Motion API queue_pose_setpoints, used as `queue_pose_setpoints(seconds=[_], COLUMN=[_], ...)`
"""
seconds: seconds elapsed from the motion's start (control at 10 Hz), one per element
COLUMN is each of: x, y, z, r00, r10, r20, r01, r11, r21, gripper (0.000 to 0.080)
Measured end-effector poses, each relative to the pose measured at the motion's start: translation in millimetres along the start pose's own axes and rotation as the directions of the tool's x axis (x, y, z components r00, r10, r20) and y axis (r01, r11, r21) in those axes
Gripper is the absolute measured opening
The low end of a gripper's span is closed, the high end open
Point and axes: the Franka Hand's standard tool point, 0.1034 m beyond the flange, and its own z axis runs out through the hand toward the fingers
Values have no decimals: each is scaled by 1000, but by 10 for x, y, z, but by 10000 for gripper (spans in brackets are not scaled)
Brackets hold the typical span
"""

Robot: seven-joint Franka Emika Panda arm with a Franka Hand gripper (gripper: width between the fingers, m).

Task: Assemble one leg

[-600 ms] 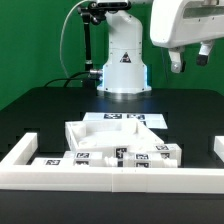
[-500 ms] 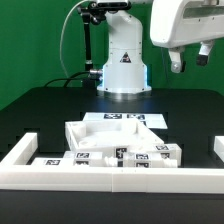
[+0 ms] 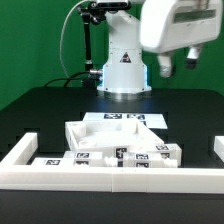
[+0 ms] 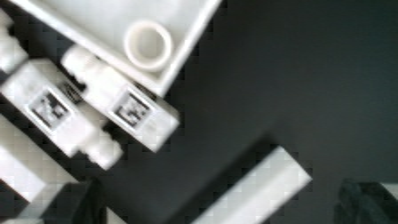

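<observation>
Several white legs with square tags lie in a row at the front of the table, among them one (image 3: 125,153) near the middle and one (image 3: 165,152) further toward the exterior view's right. My gripper (image 3: 177,64) hangs high above the table at the upper right of the exterior view. Its fingers stand apart and hold nothing. The blurred wrist view shows two legs side by side (image 4: 54,100) (image 4: 135,108) next to the flat white panel (image 4: 169,25) with a round hole. My fingertips do not show clearly there.
The wide flat white panel (image 3: 108,134) lies behind the legs. The marker board (image 3: 125,118) lies at the robot base. A white fence (image 3: 120,176) borders the front of the table, with ends at both sides; it also shows in the wrist view (image 4: 267,190).
My gripper has moved toward the exterior view's left, still high and empty. The parts on the table have not moved.
</observation>
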Motion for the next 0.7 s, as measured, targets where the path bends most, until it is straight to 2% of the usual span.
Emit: queue_pose_setpoints(seconds=[0.2,0.3,0.7], x=[-264,-370,-391], y=[211,305,298], z=[337,527,546], r00=[999,999,999], r10=[-1,1,39], r20=[-37,-42,-39], r01=[1,-1,-39], r11=[1000,1000,999], r21=[-19,-10,-4], gripper=[650,650,650])
